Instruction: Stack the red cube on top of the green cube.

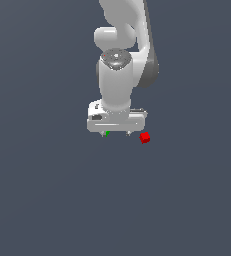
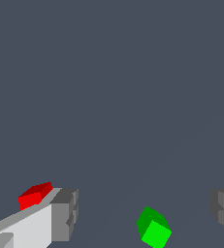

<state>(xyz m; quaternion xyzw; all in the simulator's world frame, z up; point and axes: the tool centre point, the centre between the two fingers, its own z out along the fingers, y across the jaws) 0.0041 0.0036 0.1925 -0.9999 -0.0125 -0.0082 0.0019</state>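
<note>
The red cube [image 1: 145, 137] lies on the dark floor just off the exterior view's right of my white gripper [image 1: 117, 133]. Only a sliver of the green cube [image 1: 107, 133] peeks out under the gripper's body near one fingertip. In the wrist view the green cube [image 2: 153, 227] sits in the gap between the two grey fingers [image 2: 65, 213], nearer neither pad, touching nothing. The red cube [image 2: 35, 195] shows behind and outside one finger. The gripper [image 2: 145, 213] is open wide and holds nothing.
The white arm [image 1: 118, 65] rises above the gripper toward the top of the exterior view. A flat dark grey floor [image 1: 52, 200] spreads around both cubes, with no other objects in sight.
</note>
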